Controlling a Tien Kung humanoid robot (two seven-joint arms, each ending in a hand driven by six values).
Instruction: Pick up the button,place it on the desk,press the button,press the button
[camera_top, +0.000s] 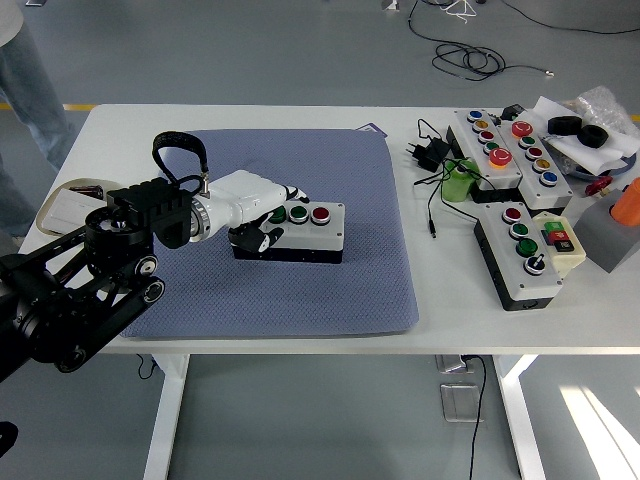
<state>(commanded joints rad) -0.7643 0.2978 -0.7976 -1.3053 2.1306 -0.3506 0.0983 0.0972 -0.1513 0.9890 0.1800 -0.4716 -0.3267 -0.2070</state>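
Rests flat near the middle of a blue-grey textured mat (330, 270): a rectangular button box (305, 231) with a white top, black sides and a row of round buttons, green ones and a red one at the right end. Lies over the box's left end, white-shelled with black fingers curled down along the box's near side: left robot hand (262, 220); whether gripping or only pressing cannot be told. Leaves open mat on every side of the box, widest to the right and front. Crowds the right part of the white surface (130, 120): more button boxes (520, 255), a green cylinder (458, 183), black cables.
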